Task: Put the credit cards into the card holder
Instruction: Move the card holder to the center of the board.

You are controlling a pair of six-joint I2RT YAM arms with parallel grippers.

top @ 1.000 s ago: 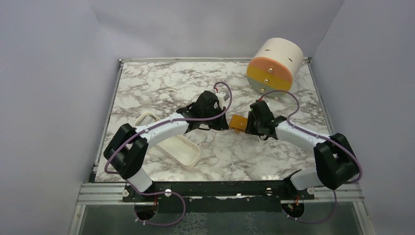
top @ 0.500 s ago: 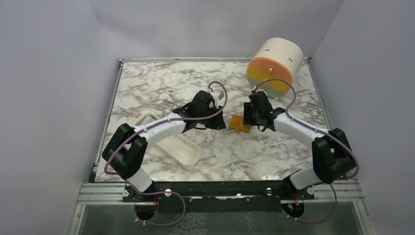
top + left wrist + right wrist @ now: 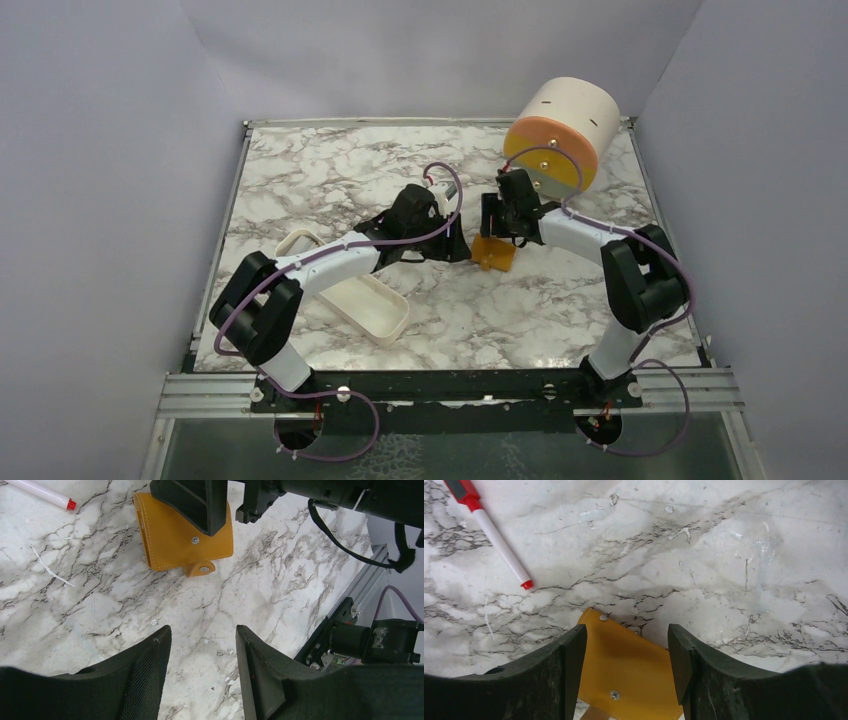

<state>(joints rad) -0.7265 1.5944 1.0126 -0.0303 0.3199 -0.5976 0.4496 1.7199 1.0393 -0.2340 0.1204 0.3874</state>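
The card holder [image 3: 494, 253] is a folded orange-tan wallet lying flat on the marble near the table's middle, its snap tab pointing toward the near edge. It also shows in the left wrist view [image 3: 175, 542] and below the jaws in the right wrist view [image 3: 624, 672]. My left gripper [image 3: 458, 246] stands open just left of it, with only bare marble between its fingers [image 3: 202, 630]. My right gripper [image 3: 497, 226] hangs open above the holder's far edge, gripping nothing [image 3: 626, 632]. The credit cards are out of view.
A red-and-white marker [image 3: 491, 532] lies on the marble beyond the holder; it also shows in the left wrist view [image 3: 42, 492]. A white oblong tray [image 3: 358, 298] sits at the near left under the left arm. A big cream-orange drum [image 3: 560, 130] stands at the back right.
Both grippers have opened. The right arm has swung back toward the far side, over the holder's far edge. The left gripper has hardly moved.
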